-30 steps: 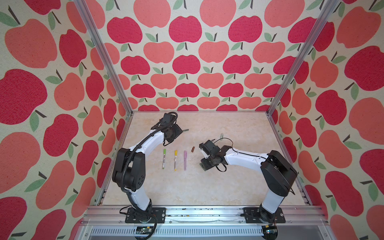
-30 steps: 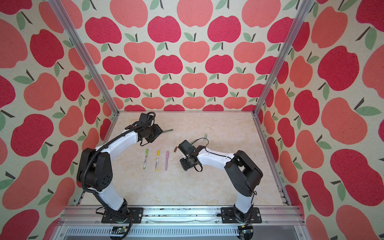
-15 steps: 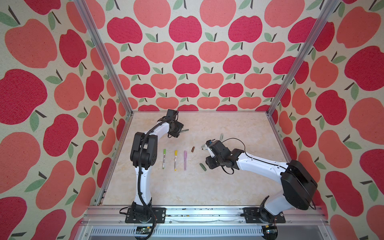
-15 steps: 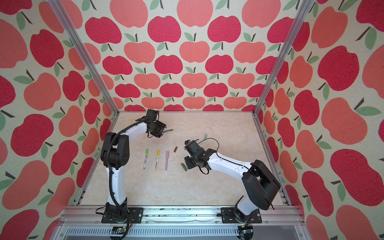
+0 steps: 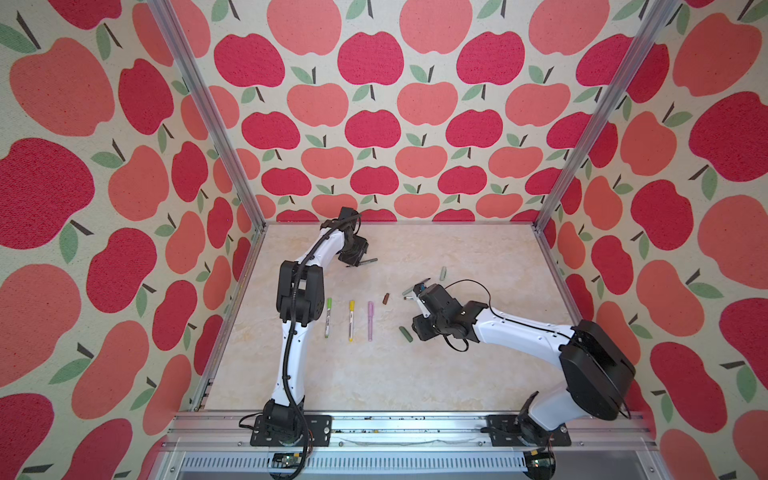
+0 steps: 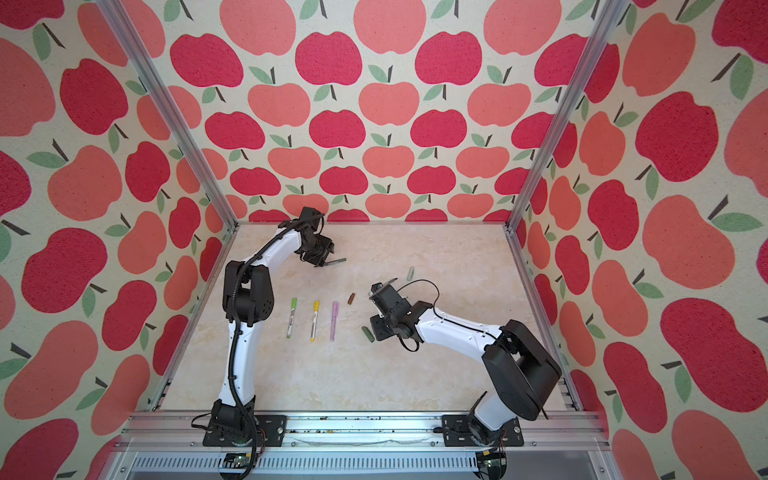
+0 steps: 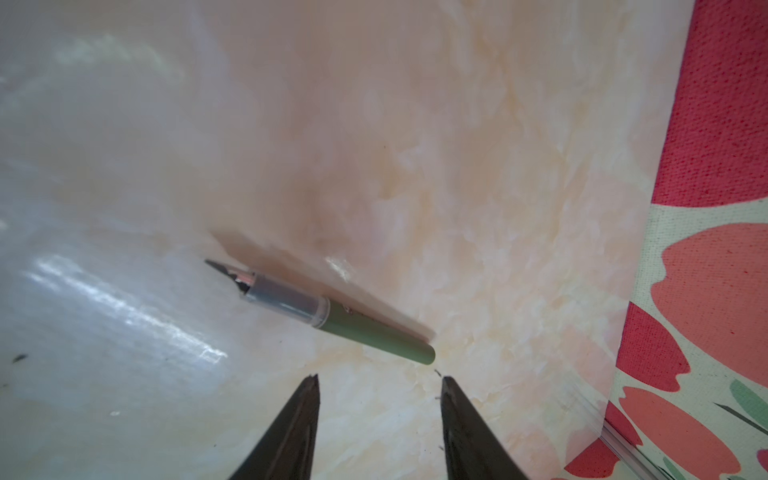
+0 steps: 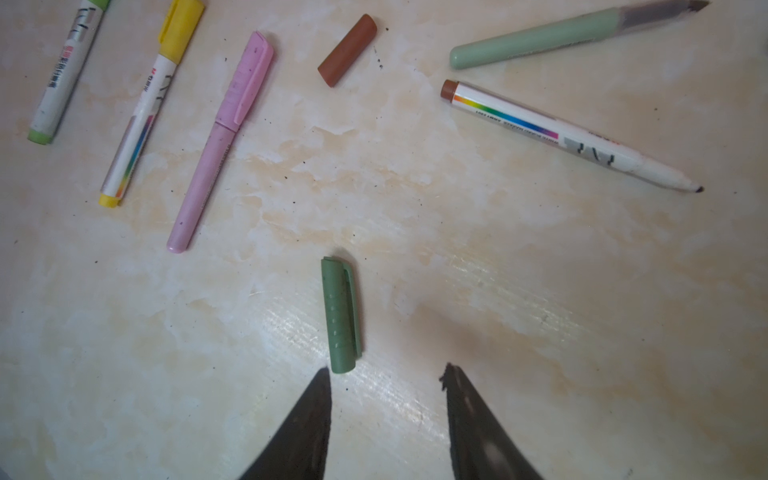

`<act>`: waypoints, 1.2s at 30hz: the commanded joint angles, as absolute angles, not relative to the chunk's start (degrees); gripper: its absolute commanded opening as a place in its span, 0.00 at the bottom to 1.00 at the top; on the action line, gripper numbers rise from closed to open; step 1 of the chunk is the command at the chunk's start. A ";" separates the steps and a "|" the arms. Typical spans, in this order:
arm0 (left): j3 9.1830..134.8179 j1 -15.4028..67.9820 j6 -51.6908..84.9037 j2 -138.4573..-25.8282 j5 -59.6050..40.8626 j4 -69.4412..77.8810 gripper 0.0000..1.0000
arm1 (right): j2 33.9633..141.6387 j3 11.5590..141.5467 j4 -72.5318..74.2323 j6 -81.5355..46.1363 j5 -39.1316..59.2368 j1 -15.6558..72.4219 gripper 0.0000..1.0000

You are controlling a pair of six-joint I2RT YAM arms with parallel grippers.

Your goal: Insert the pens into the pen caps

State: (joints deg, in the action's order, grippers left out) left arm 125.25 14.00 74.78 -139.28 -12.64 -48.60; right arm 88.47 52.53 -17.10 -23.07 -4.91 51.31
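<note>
The right hand (image 8: 386,368) has backed off the dark green cap (image 8: 340,316), spread and empty. The left hand (image 7: 380,377), also spread, nears the far-left dark green pen (image 7: 374,340); neither is gripped yet.

On the surface (image 6: 332,374), lime pen (image 6: 292,316), yellow pen (image 6: 314,320) and pink pen (image 6: 333,320) lie parallel. Brown cap (image 6: 351,298) lies right of them. Green cap (image 6: 367,333) lies beside the right gripper (image 6: 375,329). Green pen (image 6: 337,262) lies beside the left gripper (image 6: 320,261).

3 capped pens (image 5: 351,320) l. of loose cap (image 5: 386,298)
</note>
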 commanded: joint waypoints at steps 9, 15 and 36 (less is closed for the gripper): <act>144.94 12.92 80.55 -149.99 -7.63 -68.57 0.49 | 86.49 51.07 -15.83 -24.52 -5.08 50.97 0.47; 145.47 12.74 81.80 -151.42 -8.85 -68.02 0.48 | 86.76 50.80 -15.53 -24.61 -5.10 50.79 0.47; 145.70 13.40 84.80 -154.94 -9.94 -70.12 0.29 | 85.35 48.62 -13.36 -25.71 -4.75 48.56 0.47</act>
State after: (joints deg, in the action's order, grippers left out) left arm 144.51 13.17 82.43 -151.94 -10.98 -66.46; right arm 87.02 49.50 -14.33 -24.27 -4.89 49.08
